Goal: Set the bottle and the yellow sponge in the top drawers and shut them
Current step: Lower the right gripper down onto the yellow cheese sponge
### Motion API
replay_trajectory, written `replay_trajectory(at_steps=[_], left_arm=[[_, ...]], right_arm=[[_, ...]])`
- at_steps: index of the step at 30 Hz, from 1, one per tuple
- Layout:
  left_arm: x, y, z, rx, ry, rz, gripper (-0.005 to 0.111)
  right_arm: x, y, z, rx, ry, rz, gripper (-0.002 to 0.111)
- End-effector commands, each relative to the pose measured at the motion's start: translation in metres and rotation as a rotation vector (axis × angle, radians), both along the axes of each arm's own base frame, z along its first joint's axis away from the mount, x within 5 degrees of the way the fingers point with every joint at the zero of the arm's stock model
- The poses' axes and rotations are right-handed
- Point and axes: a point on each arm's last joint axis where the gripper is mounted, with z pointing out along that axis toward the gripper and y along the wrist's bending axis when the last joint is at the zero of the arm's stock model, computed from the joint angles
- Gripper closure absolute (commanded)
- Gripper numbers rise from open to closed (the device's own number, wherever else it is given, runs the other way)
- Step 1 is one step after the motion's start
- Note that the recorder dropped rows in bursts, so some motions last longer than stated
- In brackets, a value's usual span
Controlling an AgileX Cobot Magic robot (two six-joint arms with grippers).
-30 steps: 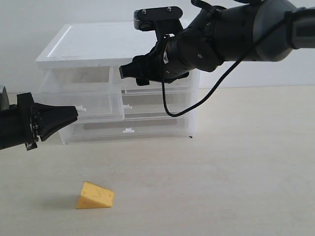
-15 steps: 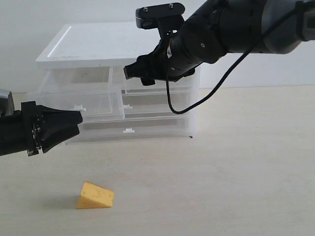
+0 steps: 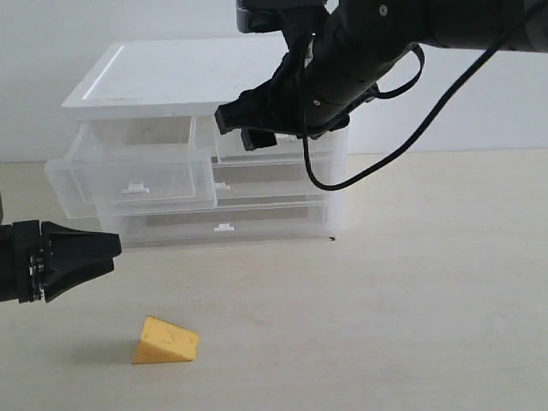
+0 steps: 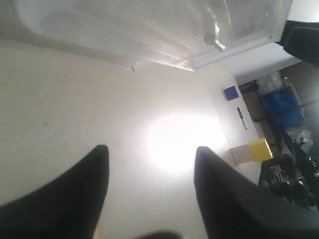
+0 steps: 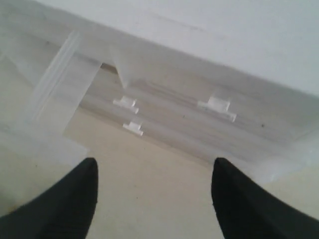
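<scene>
Your yellow sponge (image 3: 165, 341) is an orange-yellow wedge, triangular from the side, with a slightly pitted surface. It sits on the pale table (image 3: 385, 300) out in the open, well in front of the cabinet (image 3: 171, 81) and toward the left of the exterior view. Its long axis runs roughly left to right across that view. The thick end is on the left and it tapers down to the thin edge on the right, with the sloped face up.

The left gripper (image 3: 110, 247) hovers low over the table, above and left of the sponge and clear of it, tips pointing right. In the left wrist view its fingers (image 4: 75, 194) are apart with only bare table between them, so that claw is spread and empty. The right gripper (image 3: 229, 120) is up in front of the cabinet's top row, just ahead of the right top drawer (image 3: 257, 154), pointing left. Its fingers (image 5: 65, 199) are wide apart with nothing in them.

Compared with a second ago, your left gripper had its tip right at the pull tab (image 3: 135, 187) of the left top drawer (image 3: 128, 167). It has now backed off down and to the left, and that drawer stands pulled out. The right arm has swung up a bit. The sponge hasn't budged.
</scene>
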Motion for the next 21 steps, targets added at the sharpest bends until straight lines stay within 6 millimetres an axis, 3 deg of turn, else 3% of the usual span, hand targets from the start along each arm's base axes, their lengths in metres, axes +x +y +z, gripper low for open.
replay_trajectory(at_steps=[1,4,9,15,21], left_arm=[[-0.011,0.002,-0.007,0.009,-0.022,0.054,0.056],[-0.013,0.003,-0.008,0.002,-0.023,0.087,0.056],[-0.013,0.003,-0.008,0.008,-0.032,0.084,0.057],[-0.02,0.003,-0.013,0.031,-0.068,0.13,0.062],[-0.021,0.003,-0.014,0.044,-0.088,0.143,0.062]], right_arm=[[-0.013,-0.008,-0.007,-0.019,0.051,0.04,0.049],[-0.028,-0.012,-0.006,-0.024,0.06,0.077,0.049],[-0.064,0.001,-0.01,-0.062,0.054,0.234,0.049],[-0.105,0.034,-0.046,-0.138,0.017,0.481,0.049],[-0.118,0.056,-0.081,-0.184,-0.023,0.59,0.049]])
